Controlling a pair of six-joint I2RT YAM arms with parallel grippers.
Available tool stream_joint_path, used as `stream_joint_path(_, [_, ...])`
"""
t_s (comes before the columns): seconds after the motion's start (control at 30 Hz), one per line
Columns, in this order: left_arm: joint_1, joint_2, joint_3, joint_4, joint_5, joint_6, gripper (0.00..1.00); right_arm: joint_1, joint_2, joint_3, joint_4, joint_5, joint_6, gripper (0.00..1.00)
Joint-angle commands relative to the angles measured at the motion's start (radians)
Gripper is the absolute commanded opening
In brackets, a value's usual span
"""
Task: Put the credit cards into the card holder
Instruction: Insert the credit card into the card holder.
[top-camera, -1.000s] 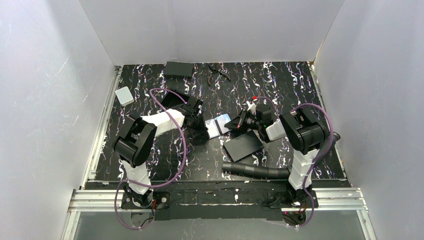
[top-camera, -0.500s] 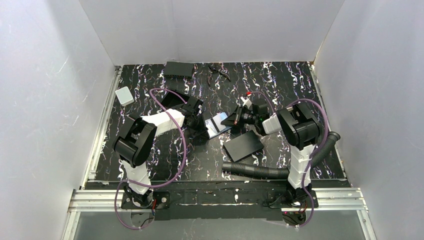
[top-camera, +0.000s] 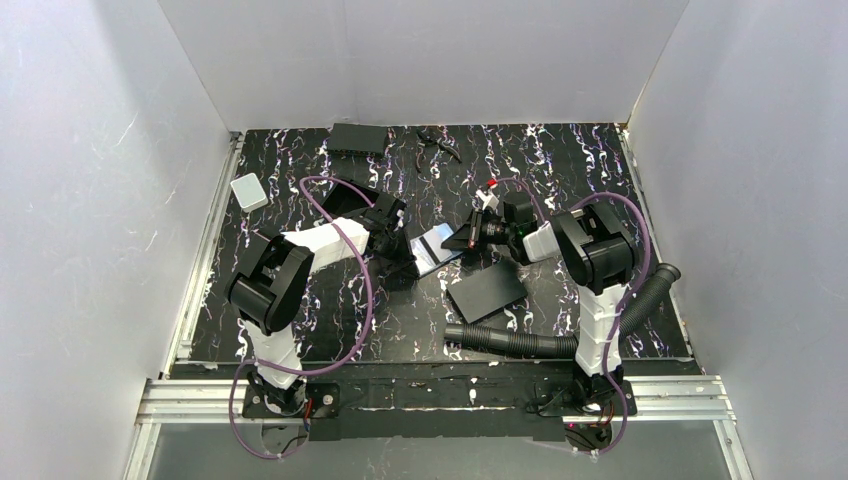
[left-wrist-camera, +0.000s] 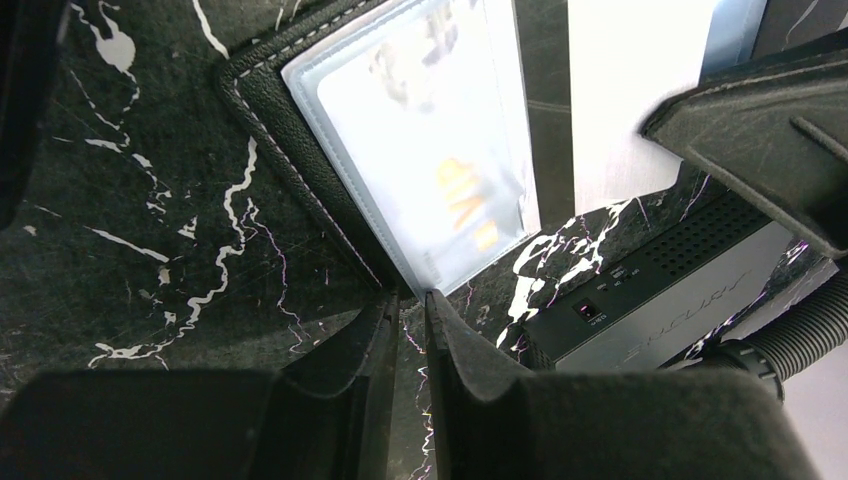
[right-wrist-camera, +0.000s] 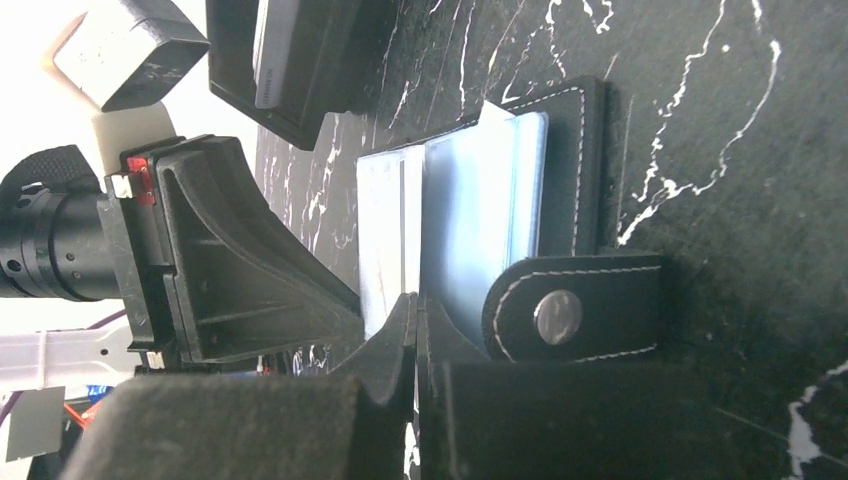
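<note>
One credit card (left-wrist-camera: 420, 150) lay sleeved in the card holder (right-wrist-camera: 590, 150) open mid-bench, left gripper (left-wrist-camera: 412, 300) nipping its corner, right gripper (right-wrist-camera: 415, 305) apparently clamped on a second credit card (right-wrist-camera: 388, 230) at the sleeves, insertion judged unfinished.

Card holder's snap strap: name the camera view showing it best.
Right wrist: the strap sits up close, metal snap plain. From the top, the card holder is a small patch; left wrist shows its clear sleeve, no strap.

Black white-stitched card holder (right-wrist-camera: 592, 160), pale-blue credit cards (right-wrist-camera: 490, 210), black white-veined table (right-wrist-camera: 730, 90).
</note>
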Motion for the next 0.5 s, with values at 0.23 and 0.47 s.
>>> stream_joint_path(0.23, [-0.004, 0.023, 0.06, -0.081, -0.052, 0.094, 0.23, -0.01, -0.003, 0.076, -0.106, -0.041, -0.172, 0.01])
stream_joint_path(0.47, [0.034, 0.032, 0.062, -0.101, -0.065, 0.117, 0.28, -0.01, -0.026, 0.161, -0.334, -0.03, -0.35, 0.01])
